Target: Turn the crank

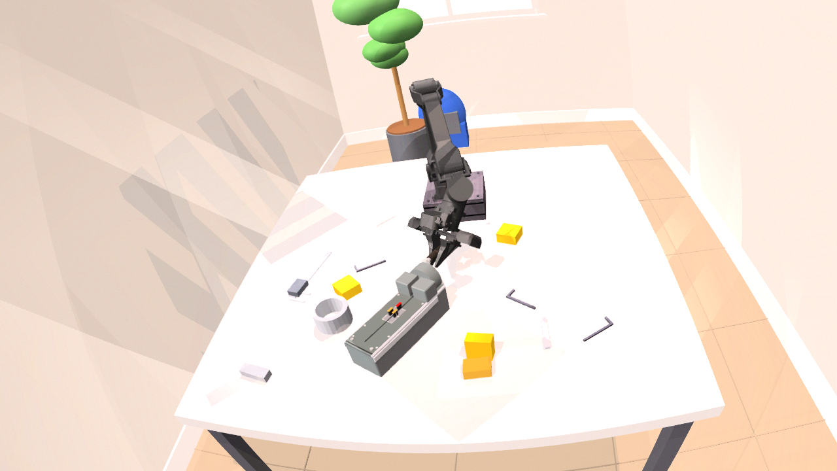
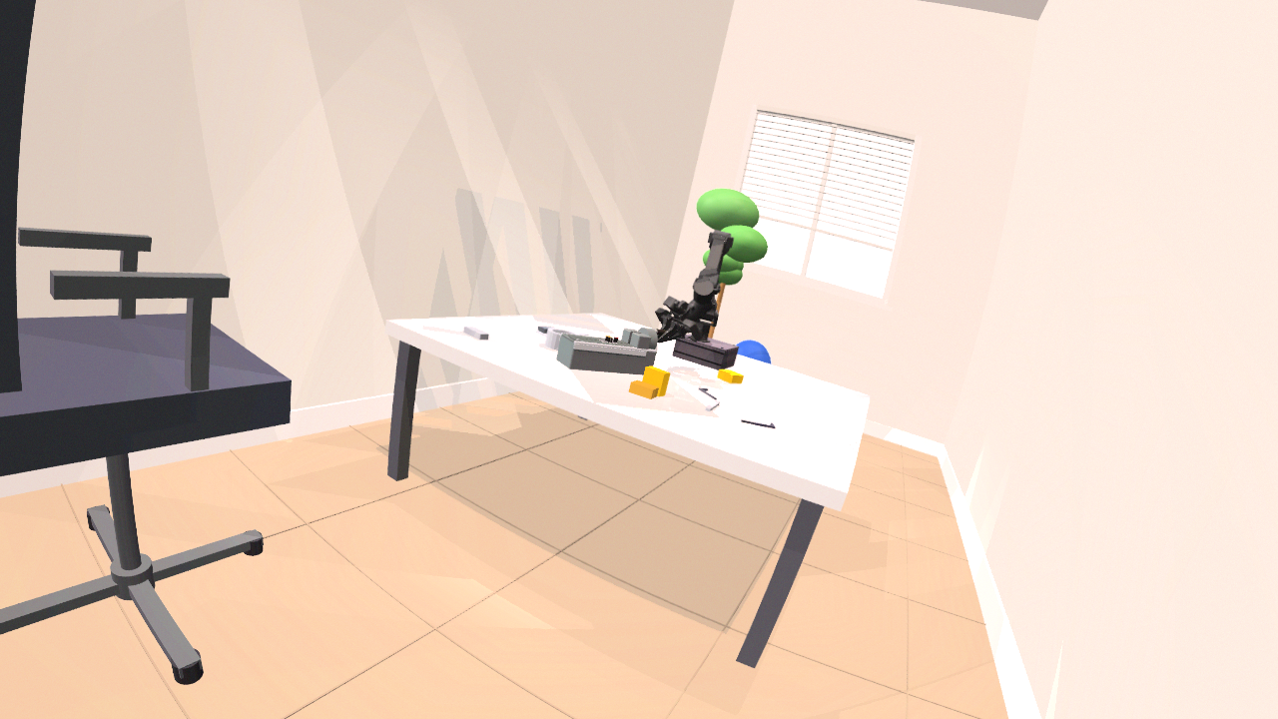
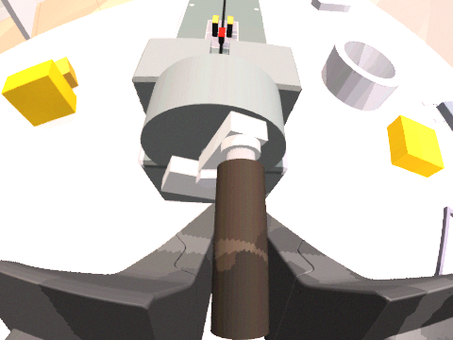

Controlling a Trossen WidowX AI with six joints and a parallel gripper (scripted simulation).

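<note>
The grey machine (image 1: 414, 336) (image 2: 607, 359) (image 3: 214, 80) stands on the table, its round drum facing my arm. A pale crank arm (image 3: 247, 125) on the drum carries the brown handle (image 3: 240, 297). My gripper (image 3: 234, 213) (image 1: 435, 256) is shut on this handle, one finger on each side. In the wrist view, the slide's red pointer (image 3: 222, 32) (image 1: 398, 304) lies between the two zero marks sideways, but nearer the drum than their brass tops, the left top (image 3: 215, 19) and the right top (image 3: 230, 20). Details in the exterior view are too small to tell.
A grey ring (image 1: 332, 316) (image 3: 360, 76) and a yellow block (image 1: 347, 286) (image 3: 415, 146) stand beside the machine. Two more yellow blocks (image 1: 479, 345) are on its other side, and one (image 1: 509, 233) is near the arm's base. Several dark hex keys (image 1: 520, 299) lie around.
</note>
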